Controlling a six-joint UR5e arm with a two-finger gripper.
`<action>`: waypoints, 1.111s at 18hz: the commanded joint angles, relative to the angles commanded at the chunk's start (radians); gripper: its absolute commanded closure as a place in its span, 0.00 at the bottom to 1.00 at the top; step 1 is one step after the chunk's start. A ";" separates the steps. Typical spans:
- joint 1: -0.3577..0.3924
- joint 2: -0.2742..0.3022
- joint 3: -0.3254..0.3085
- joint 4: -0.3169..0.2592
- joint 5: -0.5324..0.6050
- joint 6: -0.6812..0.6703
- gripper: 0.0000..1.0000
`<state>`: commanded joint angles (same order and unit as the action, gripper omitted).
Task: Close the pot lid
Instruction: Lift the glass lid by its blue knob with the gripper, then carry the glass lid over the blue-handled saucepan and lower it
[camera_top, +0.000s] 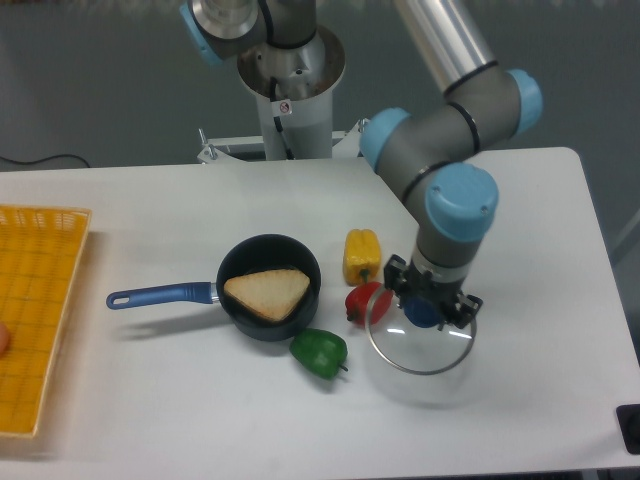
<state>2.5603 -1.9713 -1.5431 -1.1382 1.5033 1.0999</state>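
Observation:
The pot (247, 326) is a small dark saucepan left of centre on the table, its blue handle (160, 295) pointing left. A triangular slice of bread (266, 293) lies inside it. The lid (415, 350), clear glass with a metal rim, hangs a little above the table to the right of the pot and casts a shadow below. My gripper (422, 312) points straight down and is shut on the lid's blue knob (421, 316). The lid's left edge overlaps the red pepper in this view.
Three peppers lie between pot and lid: yellow (361, 255), red (360, 300) and green (319, 351). A yellow mesh basket (35, 310) sits at the table's left edge. The robot's base (290, 90) stands behind the table.

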 joint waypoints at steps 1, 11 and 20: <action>-0.003 0.012 -0.014 -0.002 0.000 -0.003 0.52; -0.126 0.130 -0.109 -0.005 0.012 -0.129 0.52; -0.203 0.152 -0.114 -0.061 0.066 -0.164 0.52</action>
<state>2.3577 -1.8193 -1.6567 -1.1996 1.5693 0.9357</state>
